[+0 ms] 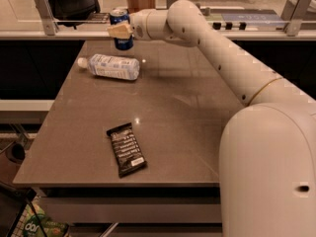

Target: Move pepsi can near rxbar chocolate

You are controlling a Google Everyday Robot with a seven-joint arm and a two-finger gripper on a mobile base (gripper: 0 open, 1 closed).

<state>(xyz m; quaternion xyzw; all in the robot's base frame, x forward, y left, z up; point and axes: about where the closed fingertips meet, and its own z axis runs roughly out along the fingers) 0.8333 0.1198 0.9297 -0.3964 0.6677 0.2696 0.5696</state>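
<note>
The pepsi can is blue with a silver top and is held upright just above the far edge of the brown table. My gripper reaches in from the right and is shut around the can's middle, with a tan finger across its front. The can's base is clear of the table. The rxbar chocolate is a flat black wrapper with white text. It lies near the table's front left, well in front of the can.
A clear plastic bottle with a white cap lies on its side just in front of the can. My white arm crosses the table's right side. A counter with a glass rail runs behind the table.
</note>
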